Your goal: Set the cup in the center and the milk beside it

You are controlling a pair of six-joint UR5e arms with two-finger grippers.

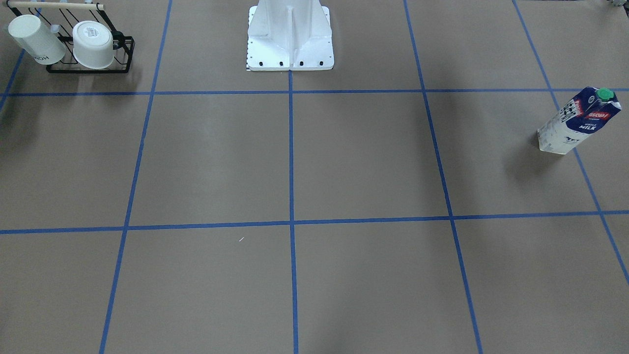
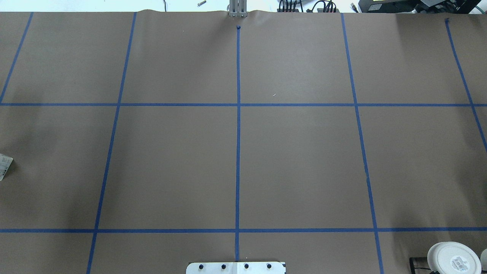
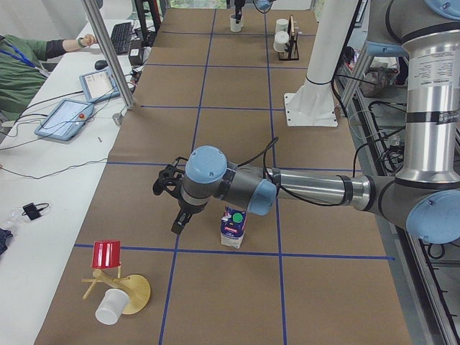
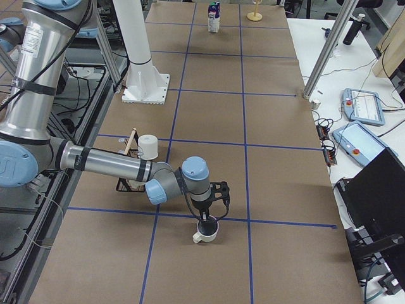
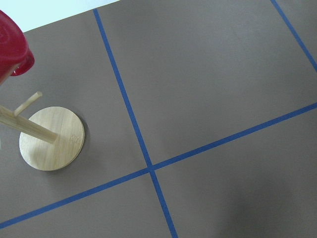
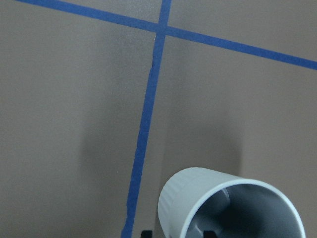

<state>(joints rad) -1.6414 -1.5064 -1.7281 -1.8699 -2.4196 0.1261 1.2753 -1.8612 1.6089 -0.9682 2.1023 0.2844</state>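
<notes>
The right fingers (image 6: 147, 233) are held apart astride the wall of the cup (image 6: 193, 203), one tip outside and one inside, nothing clamped. The cup is stood upright on the surface (image 4: 278, 164) at its right end, just beside a blue tape line (image 6: 143, 129). The left fingers (image 3: 179, 222) are hung near the milk (image 3: 233, 230) at the left end, clear of it; their spread cannot be told.

The silver-and-blue left arm (image 3: 309, 188) stretches out level and low, its black two-finger left gripper (image 3: 177, 224) pointing down. The matching right arm (image 4: 107, 163) reaches likewise, its black right gripper (image 4: 209, 214) pointing downward. How far the left gripper's fingers are open cannot be told; the right gripper's are about half open.
</notes>
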